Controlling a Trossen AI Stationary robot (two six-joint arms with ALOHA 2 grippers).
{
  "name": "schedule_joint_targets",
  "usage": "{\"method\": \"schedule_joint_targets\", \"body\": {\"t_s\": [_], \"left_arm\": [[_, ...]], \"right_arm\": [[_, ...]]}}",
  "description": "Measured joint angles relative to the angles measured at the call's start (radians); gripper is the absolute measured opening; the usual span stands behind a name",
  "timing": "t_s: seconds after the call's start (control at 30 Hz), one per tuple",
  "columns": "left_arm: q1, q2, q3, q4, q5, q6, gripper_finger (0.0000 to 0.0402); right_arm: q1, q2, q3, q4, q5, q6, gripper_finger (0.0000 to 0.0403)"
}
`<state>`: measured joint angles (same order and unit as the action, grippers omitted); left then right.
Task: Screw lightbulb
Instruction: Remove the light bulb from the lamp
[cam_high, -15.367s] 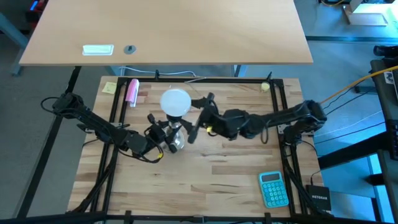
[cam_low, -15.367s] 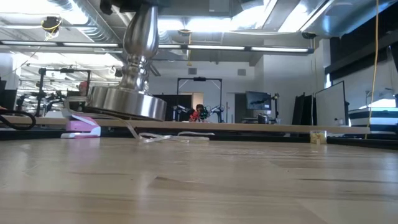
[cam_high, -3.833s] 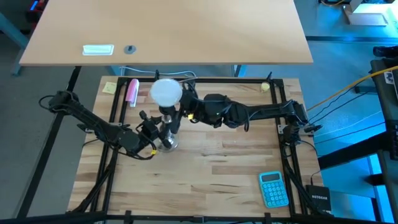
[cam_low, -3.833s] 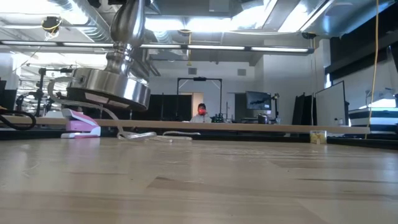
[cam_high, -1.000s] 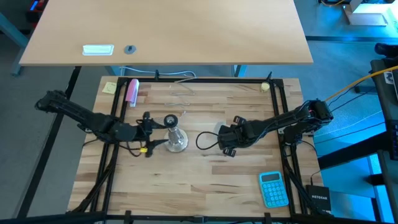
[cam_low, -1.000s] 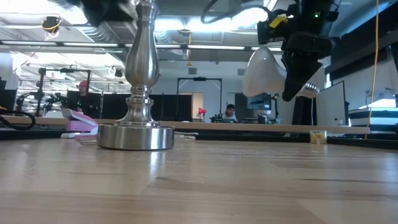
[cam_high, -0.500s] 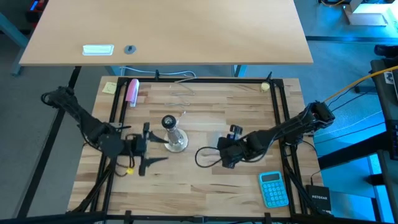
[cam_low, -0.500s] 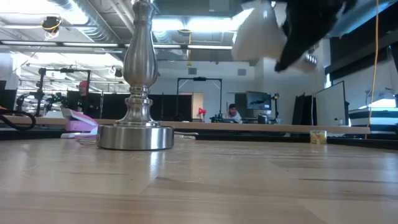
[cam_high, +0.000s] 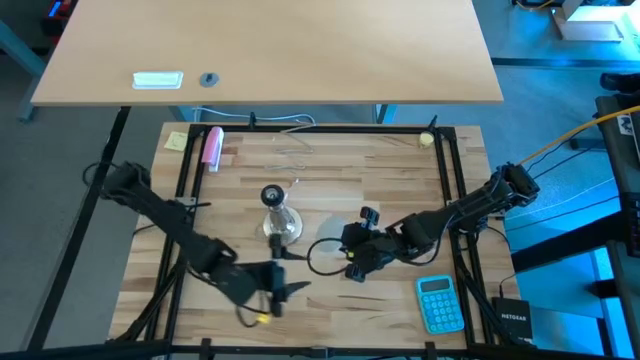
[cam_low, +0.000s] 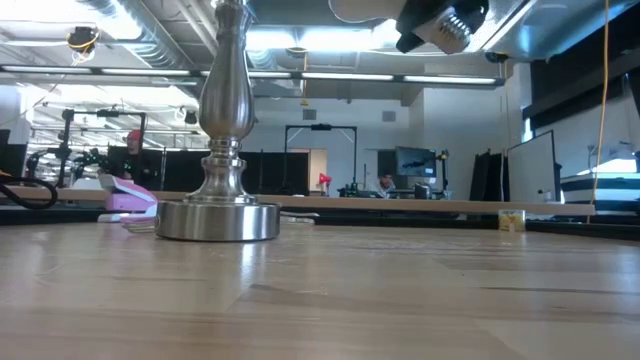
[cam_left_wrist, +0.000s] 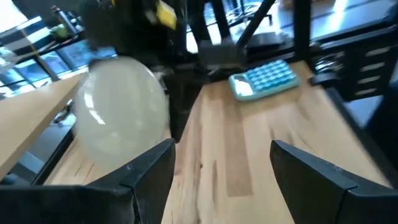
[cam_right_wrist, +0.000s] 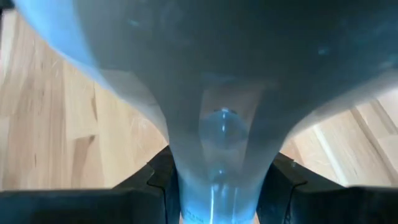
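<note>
The silver lamp stand (cam_high: 277, 215) (cam_low: 222, 150) stands upright on its flared base left of the table's middle, with nothing touching it. The white lightbulb (cam_high: 322, 255) (cam_low: 365, 8) (cam_left_wrist: 121, 112) hangs high over the table to the stand's right, held by my right gripper (cam_high: 347, 262) (cam_right_wrist: 221, 186). My left gripper (cam_high: 285, 295) (cam_left_wrist: 224, 168) is open near the table's front edge, left of centre. It points toward the bulb and has nothing between its fingers. My right gripper pinches the bulb's narrow neck (cam_right_wrist: 221, 146) between its two fingers (cam_right_wrist: 163, 180), coming from the table's right. The globe sticks out toward the table's left and the silvery screw base (cam_low: 455, 25) toward the right. The bulb is lifted clear and lies roughly level.
A blue calculator (cam_high: 440, 303) (cam_left_wrist: 264, 78) lies at the near right. A pink object (cam_high: 212, 147) (cam_low: 130, 200) and a yellow note (cam_high: 176, 140) lie at the far left, and a thin wire (cam_high: 290, 150) lies near the far edge.
My left gripper has left the lamp stand's side and swung toward the near edge and then to the right, staying open. My right gripper has carried the bulb down and toward the near edge. The bulb has tipped, and its screw base now shows.
</note>
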<state>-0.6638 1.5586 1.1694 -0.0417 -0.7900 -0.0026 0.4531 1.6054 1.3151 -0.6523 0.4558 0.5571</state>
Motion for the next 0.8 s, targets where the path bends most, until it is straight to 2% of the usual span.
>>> {"method": "schedule_joint_targets", "body": {"t_s": [0.17, 0.27, 0.4, 0.6, 0.8], "left_arm": [[0.066, 0.119, 0.025, 0.16, -0.022, 0.072, 0.0253], [0.086, 0.154, 0.074, 0.171, -0.116, 0.107, 0.0253], [0.115, 0.165, 0.117, 0.196, -0.159, 0.15, 0.0253], [0.124, 0.167, 0.129, 0.225, -0.167, 0.192, 0.0253], [0.17, 0.184, 0.13, 0.241, -0.133, 0.167, 0.0253]], "right_arm": [[-0.002, 0.0, 0.0, 0.014, 0.007, 0.0, 0.0142], [-0.003, -0.001, 0.0, 0.012, 0.023, 0.007, 0.0142], [-0.002, 0.0, 0.0, 0.014, 0.027, 0.015, 0.0142], [-0.002, 0.0, 0.0, 0.01, 0.034, 0.034, 0.0142], [-0.002, 0.0, -0.003, 0.006, 0.046, 0.041, 0.0142]]}}
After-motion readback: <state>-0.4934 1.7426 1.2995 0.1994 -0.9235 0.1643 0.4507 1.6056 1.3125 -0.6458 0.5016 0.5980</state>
